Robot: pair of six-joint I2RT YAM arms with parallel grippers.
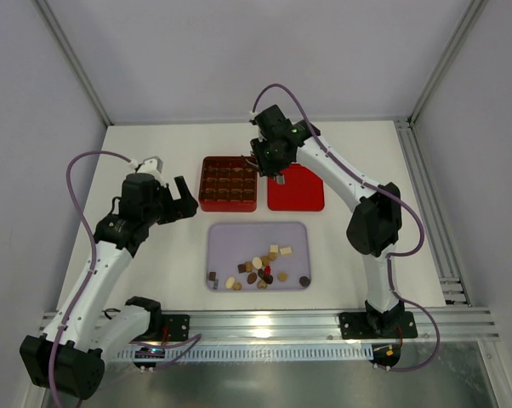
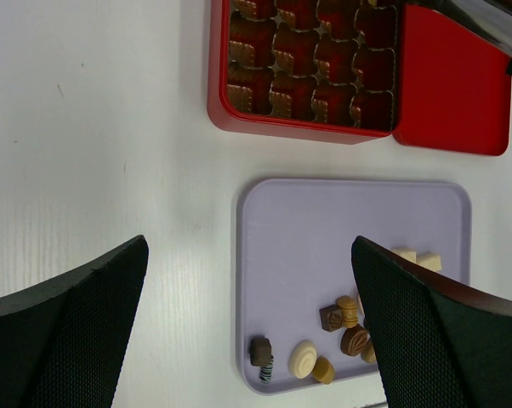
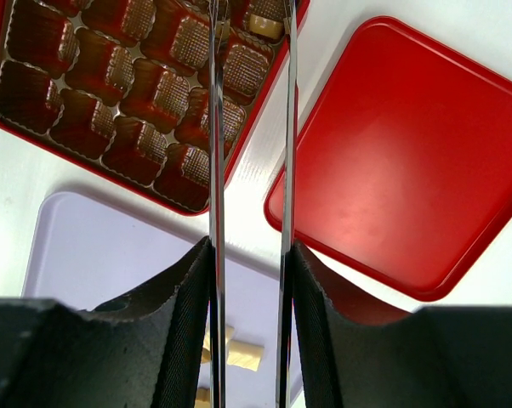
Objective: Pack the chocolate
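Note:
The chocolate [image 1: 260, 268] lies loose as several small brown, tan and cream pieces on the near half of the lilac tray [image 1: 230, 238]; it also shows in the left wrist view [image 2: 341, 316]. My left gripper [image 1: 185, 200] is open and empty, hovering left of the red box [image 1: 228, 183] with its jaws wide over the tray's left edge [image 2: 249, 246]. My right gripper [image 3: 249, 255] is shut on metal tweezers [image 3: 216, 127], whose tips reach over the box's far right corner. A tan piece [image 3: 264, 25] sits between the tips; I cannot tell if it is gripped.
The red lid [image 1: 296, 189] lies flat just right of the box and also shows in the right wrist view [image 3: 409, 161]. The box's compartments [image 3: 111, 93] look mostly unfilled. Cage posts and a rail run along the table's right edge [image 1: 426, 195].

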